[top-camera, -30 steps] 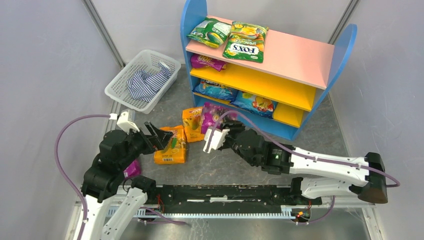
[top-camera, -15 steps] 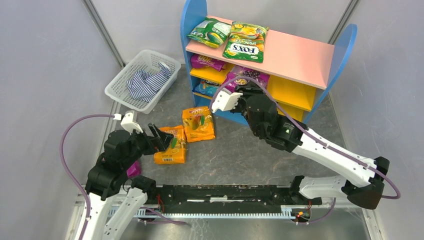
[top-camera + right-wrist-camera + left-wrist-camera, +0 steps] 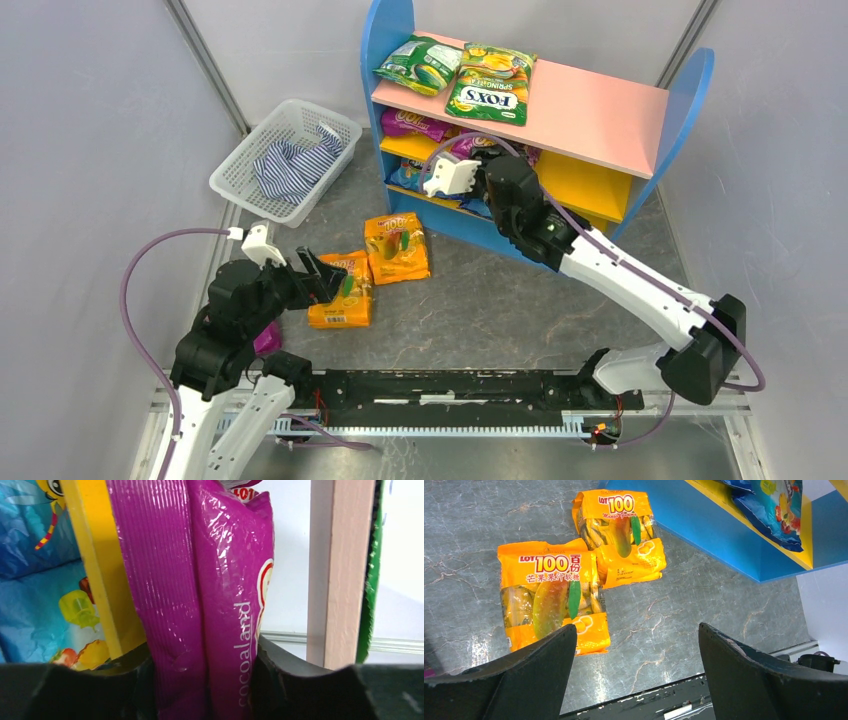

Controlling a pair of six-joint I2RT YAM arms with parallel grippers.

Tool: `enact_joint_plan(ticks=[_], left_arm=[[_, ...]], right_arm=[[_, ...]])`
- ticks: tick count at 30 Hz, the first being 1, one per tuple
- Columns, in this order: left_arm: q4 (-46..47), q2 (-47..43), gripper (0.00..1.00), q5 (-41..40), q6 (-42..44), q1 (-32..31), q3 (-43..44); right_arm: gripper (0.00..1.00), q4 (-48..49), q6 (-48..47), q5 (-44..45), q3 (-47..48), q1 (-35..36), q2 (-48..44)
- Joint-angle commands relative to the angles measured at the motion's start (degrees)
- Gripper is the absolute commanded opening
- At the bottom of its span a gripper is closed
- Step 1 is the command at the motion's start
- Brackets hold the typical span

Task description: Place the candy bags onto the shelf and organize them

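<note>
My right gripper (image 3: 484, 163) is opening around a purple candy bag (image 3: 478, 145) at the front of the shelf (image 3: 610, 110), level with the yellow middle board. In the right wrist view the bag (image 3: 215, 595) stands on edge between the yellow board (image 3: 90, 560) and the pink board (image 3: 340, 570), between the fingers of my gripper (image 3: 205, 680). My left gripper (image 3: 325, 280) is open and empty beside an orange bag (image 3: 342, 295); a second orange bag (image 3: 398, 247) lies by it. Both show in the left wrist view (image 3: 551, 600) (image 3: 621, 535), beyond my gripper (image 3: 636, 650).
A green bag (image 3: 420, 63) and the FOX'S bag (image 3: 490, 83) lie on the pink top. Another purple bag (image 3: 415, 125) lies on the middle board, blue bags (image 3: 420, 178) on the base. A white basket (image 3: 240, 170) holds striped cloth (image 3: 290, 165). A purple bag (image 3: 265, 338) lies by the left arm.
My right arm has lifted the purple bag off the table and carried it up and back to the shelf's middle tier. The left arm has barely moved.
</note>
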Motion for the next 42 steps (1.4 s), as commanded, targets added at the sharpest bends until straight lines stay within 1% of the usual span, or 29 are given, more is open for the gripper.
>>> enact_joint_plan(ticks=[1,2,4,6,7,9,12,16,17,19,22,24,25,29,31,33,38,40,42], left_arm=[[2.2,-0.6,0.97,0.9,3.0,-0.1,-0.2],[2.2,-0.7,0.97,1.0,3.0,-0.1,-0.2],[2.2,-0.9,0.97,1.1,3.1,-0.1,-0.3],[2.1,-1.2,0.97,1.3,3.2,-0.1,-0.3],[2.1,-1.3,0.97,1.4,3.2,0.0,-0.3],[2.2,-1.3,0.97,1.4,3.2,-0.1,-0.3],[2.2,-1.0,0.97,1.7,3.3,0.0,-0.3],[2.1,-0.7,0.98,2.0,3.4,-0.1,-0.4],[2.1,-0.7,0.97,2.1,3.4,-0.1,-0.4],[2.1,-0.8,0.97,2.0,3.3,-0.1,-0.4],[2.2,-0.8,0.97,1.7,3.2,-0.1,-0.4],[2.1,-0.5,0.97,1.7,3.2,-0.1,-0.4],[2.1,-0.4,0.97,1.8,3.2,-0.1,-0.4],[2.0,-0.3,0.97,1.7,3.1,-0.1,-0.5],[2.0,-0.3,0.97,1.5,3.0,-0.1,-0.5],[2.0,-0.2,0.97,1.5,2.9,-0.1,-0.6],[1.9,0.0,0.97,1.3,2.8,0.0,-0.6],[1.9,0.3,0.98,1.3,2.8,-0.1,-0.6],[1.9,0.7,0.98,1.2,2.8,0.0,-0.6]], right_arm=[[0.58,1.4,1.0,-5.9,5.0,-1.4,2.2],[0.66,0.1,1.8,-6.2,5.5,-1.4,2.6],[0.78,-3.7,4.0,-7.1,6.5,-1.2,2.7],[0.89,-7.8,8.2,-9.5,7.8,-1.1,1.9],[0.91,-9.6,9.8,-11.0,8.0,-1.1,1.5],[0.93,-11.3,13.5,-12.5,7.2,-0.9,0.0],[0.94,-9.7,17.5,-11.5,3.6,-0.8,-3.2],[0.89,-7.8,20.7,-8.5,0.4,-0.9,-6.5],[0.86,-7.3,21.2,-7.1,-0.3,-0.8,-7.4],[0.77,-5.4,21.6,-5.3,-2.3,-0.8,-9.4],[0.67,0.6,20.6,-4.1,-7.3,-0.8,-12.2],[0.59,2.1,20.3,-3.4,-8.1,-0.9,-12.0],[0.57,2.5,20.1,-3.2,-8.1,-1.1,-11.7],[0.51,6.4,19.6,-4.9,-9.2,-2.5,-11.2],[0.50,7.9,19.7,-6.1,-9.1,-2.9,-10.5],[0.47,9.8,19.4,-5.2,-9.1,-3.4,-9.3],[0.46,13.5,20.5,-5.0,-9.0,-5.5,-7.7],[0.47,12.9,21.0,-6.2,-8.8,-5.4,-7.8],[0.56,11.5,22.6,-6.3,-8.6,-5.5,-7.9]])
